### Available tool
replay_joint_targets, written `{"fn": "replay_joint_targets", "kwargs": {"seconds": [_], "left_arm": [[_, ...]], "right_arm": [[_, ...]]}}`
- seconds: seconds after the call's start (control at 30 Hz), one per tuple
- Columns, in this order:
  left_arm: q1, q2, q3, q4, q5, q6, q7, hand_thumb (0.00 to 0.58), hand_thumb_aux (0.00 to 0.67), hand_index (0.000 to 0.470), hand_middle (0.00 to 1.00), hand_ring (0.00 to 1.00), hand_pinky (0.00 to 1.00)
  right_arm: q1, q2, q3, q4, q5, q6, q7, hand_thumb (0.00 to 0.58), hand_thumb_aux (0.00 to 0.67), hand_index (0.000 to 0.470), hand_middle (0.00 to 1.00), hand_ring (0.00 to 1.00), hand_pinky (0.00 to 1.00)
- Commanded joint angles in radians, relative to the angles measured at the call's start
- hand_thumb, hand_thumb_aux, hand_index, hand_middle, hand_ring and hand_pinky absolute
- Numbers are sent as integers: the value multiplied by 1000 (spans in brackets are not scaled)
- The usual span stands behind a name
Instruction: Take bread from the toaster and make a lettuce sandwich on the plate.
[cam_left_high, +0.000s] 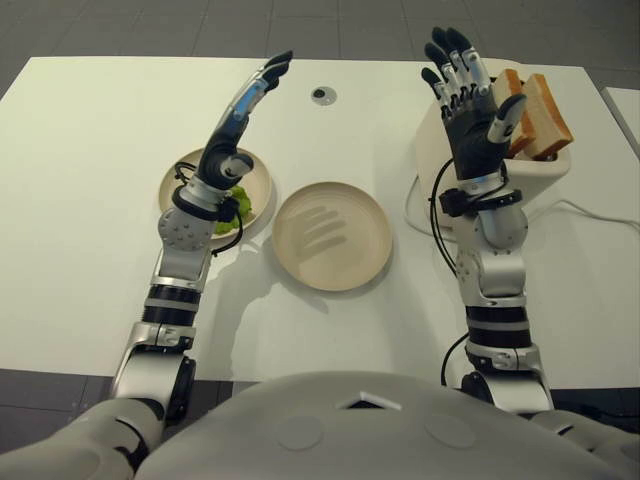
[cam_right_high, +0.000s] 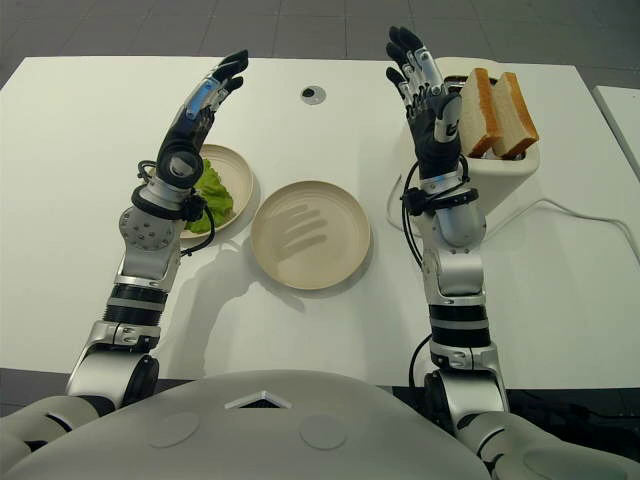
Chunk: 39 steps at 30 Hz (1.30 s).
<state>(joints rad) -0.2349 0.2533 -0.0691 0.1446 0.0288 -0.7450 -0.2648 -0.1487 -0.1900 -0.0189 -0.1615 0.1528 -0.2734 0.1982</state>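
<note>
Left fingers (cam_left_high: 262, 80): straight and pressed side by side, pointing up and away over the table, with nothing between them.
Left hand (cam_left_high: 232, 140): raised edge-on above the far side of the small dish, holding nothing, the thumb tucked in near the palm.
Right fingers (cam_left_high: 452, 58): stretched upward and fanned slightly apart, gripping nothing.
Right hand (cam_right_high: 428, 100): held upright just on the near left side of the toaster, thumb out toward the bread. Whether the thumb touches a slice cannot be told.
Bread slices (cam_right_high: 497, 110): two, standing side by side in the toaster's slots with their upper halves sticking out, leaning slightly.
Toaster (cam_left_high: 545, 172): cream-coloured, on the right far part of the table, partly behind the right hand.
Toaster cable (cam_left_high: 592, 208): white, running off to the right across the tabletop.
Plate (cam_left_high: 345, 262): round and beige, bare, lying between the two forearms near the middle of the table.
Lettuce (cam_right_high: 213, 192): green leaves lying in the small dish, partly behind the left wrist.
Small dish (cam_left_high: 263, 180): beige, just left of the plate, their rims close together.
Table (cam_left_high: 90, 160): white and flat.
Round port (cam_left_high: 323, 96): a small dark disc set in the tabletop at the far middle, between the two raised hands.
</note>
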Motion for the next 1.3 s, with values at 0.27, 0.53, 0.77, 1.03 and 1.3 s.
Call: {"fn": "replay_joint_targets", "kwargs": {"seconds": [0.27, 0.53, 0.77, 1.03, 1.3], "left_arm": [[-3, 2, 10, 19, 38, -35, 26, 0, 0, 0, 0, 0, 0], [-7, 6, 16, 34, 38, -51, 38, 0, 0, 0, 0, 0, 0], [-4, 18, 31, 37, 52, -57, 47, 0, 0, 0, 0, 0, 0], [-4, 41, 38, 39, 49, -56, 37, 0, 0, 0, 0, 0, 0], [-3, 52, 36, 45, 48, -61, 31, 0, 0, 0, 0, 0, 0]], "right_arm": [[-8, -4, 0, 4, -69, -79, 7, 0, 0, 0, 0, 0, 0], [-5, -57, -91, -93, -122, -106, -27, 0, 0, 0, 0, 0, 0], [0, -357, -424, -17, -411, -74, -146, 0, 0, 0, 0, 0, 0], [123, -510, -392, 192, -514, 100, -41, 0, 0, 0, 0, 0, 0], [170, -558, -332, 252, -515, 152, 16, 0, 0, 0, 0, 0, 0]]}}
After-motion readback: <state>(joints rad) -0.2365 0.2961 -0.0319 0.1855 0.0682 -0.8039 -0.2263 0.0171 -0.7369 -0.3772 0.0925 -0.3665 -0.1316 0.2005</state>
